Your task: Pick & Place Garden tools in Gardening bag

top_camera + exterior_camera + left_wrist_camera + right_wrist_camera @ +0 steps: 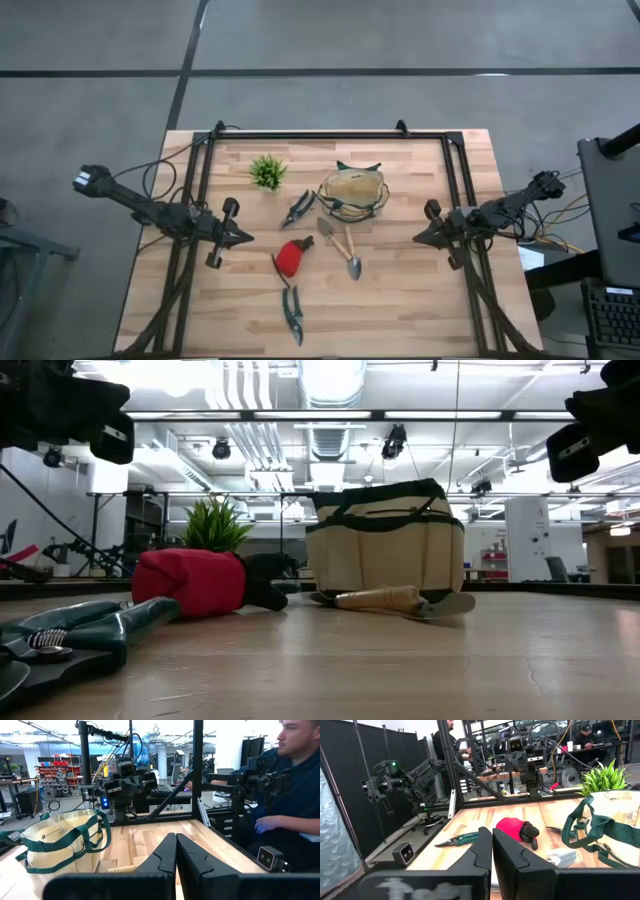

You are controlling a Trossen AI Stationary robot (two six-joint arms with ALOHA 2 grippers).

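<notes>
The tan gardening bag with green trim stands on its base at the table's far middle. Pruning shears lie left of it, two wooden-handled trowels in front of it. The red-headed piece lies mid-table, and a second pair of shears lies near the front edge. My left gripper is shut and empty, left of the tools, above the table. My right gripper is shut and empty, right of the bag.
A small spiky green plant stands left of the bag at the back. A black frame runs along the table's far edge and sides. A person sits beyond the table's front edge. Bare wood lies at the front left and front right.
</notes>
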